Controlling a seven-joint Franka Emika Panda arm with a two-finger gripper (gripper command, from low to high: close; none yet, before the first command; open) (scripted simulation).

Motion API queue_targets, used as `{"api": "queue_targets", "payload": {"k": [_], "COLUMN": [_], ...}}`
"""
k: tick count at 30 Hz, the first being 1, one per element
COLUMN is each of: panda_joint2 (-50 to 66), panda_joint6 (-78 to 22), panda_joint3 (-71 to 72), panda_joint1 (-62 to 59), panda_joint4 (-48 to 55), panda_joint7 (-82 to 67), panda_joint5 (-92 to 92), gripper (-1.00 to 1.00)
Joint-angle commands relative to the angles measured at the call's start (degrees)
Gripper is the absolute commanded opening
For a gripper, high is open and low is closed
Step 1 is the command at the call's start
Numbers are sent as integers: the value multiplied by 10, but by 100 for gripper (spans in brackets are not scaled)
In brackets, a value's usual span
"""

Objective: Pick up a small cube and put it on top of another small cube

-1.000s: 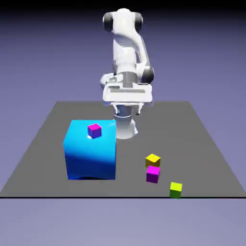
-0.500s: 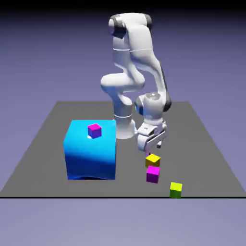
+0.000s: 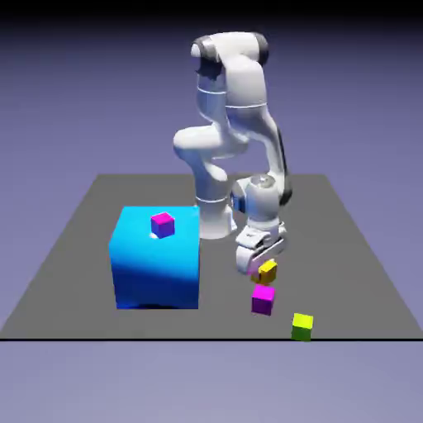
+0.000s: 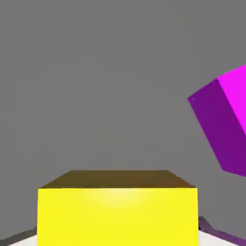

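The small cube point(image 3: 267, 269), yellow on top with orange-brown sides, sits between the fingers of my gripper point(image 3: 262, 265), which is shut on it just above the table. In the hand view it point(image 4: 117, 211) fills the bottom middle and hides the finger tips. Another small cube point(image 3: 263, 299), magenta-purple, rests on the table right below it in the exterior view, a small gap apart. The hand view shows that cube point(image 4: 225, 126) at the right edge, tilted.
A large bright blue cube point(image 3: 157, 263) stands at the exterior view's left with a twin magenta cube point(image 3: 163, 224) on top. A lime cube point(image 3: 302, 325) lies near the front edge of the dark grey table point(image 3: 74, 248).
The arm swung down from a folded pose to the yellow cube. The gripper closed on it, and the cube now sits slightly higher and tilted.
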Motion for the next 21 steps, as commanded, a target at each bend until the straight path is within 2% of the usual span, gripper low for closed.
{"api": "queue_targets", "payload": {"k": [1,4,12,19,20,21], "panda_joint2": [-21,-47,-35,86,86,86], "panda_joint6": [-16,-37,-180,-76,-76,-76], "panda_joint3": [6,14,-152,-124,-124,-124], "panda_joint1": [-4,-10,86,67,67,67], "panda_joint4": [-4,-10,145,162,162,162], "panda_joint7": [-5,-12,3,-30,-30,-30], "panda_joint5": [8,17,-22,20,20,20], "gripper": [-100,-100,-100,-100,100,100]}}
